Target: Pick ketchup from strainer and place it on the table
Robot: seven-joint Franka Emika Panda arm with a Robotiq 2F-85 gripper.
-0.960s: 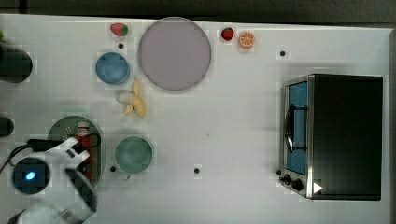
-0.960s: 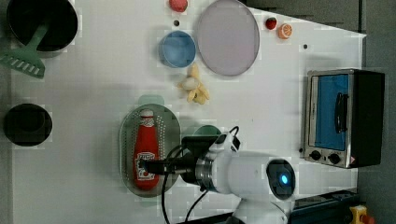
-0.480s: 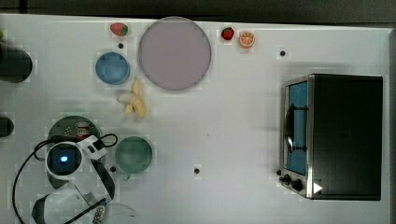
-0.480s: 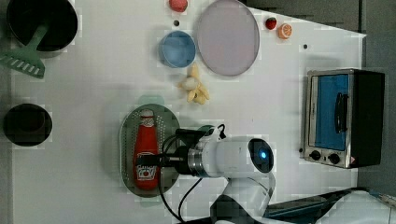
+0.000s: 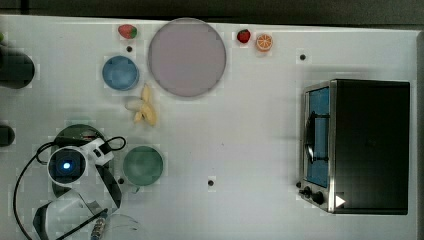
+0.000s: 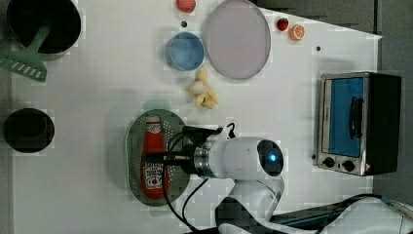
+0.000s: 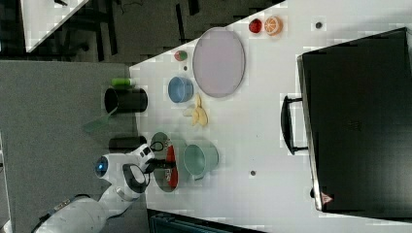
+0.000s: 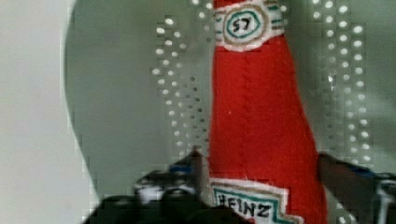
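The ketchup (image 6: 153, 156), a red bottle with a white label, lies flat in the pale green strainer (image 6: 132, 146) on the white table (image 6: 97, 87). My gripper (image 6: 157, 157) reaches over the strainer from the left view's right and sits low over the bottle's middle. In the wrist view the ketchup (image 8: 257, 116) runs between my two fingers, one on each side just above its label, close against its sides. The gripper (image 8: 261, 163) is open and the bottle rests on the strainer's perforated bottom (image 8: 121, 93). From above, my wrist covers most of the strainer (image 5: 75, 131).
A green bowl (image 5: 143, 165) stands right beside the strainer. Farther off are a blue bowl (image 5: 120, 72), a large grey plate (image 5: 186, 56), banana pieces (image 5: 142, 107) and a toaster oven (image 5: 360, 145). Black pots (image 6: 29, 130) and a green spatula (image 6: 22, 63) sit at the left view's left.
My arm has lowered over the strainer and brought the gripper down around the ketchup. The fingers have drawn a little closer together.
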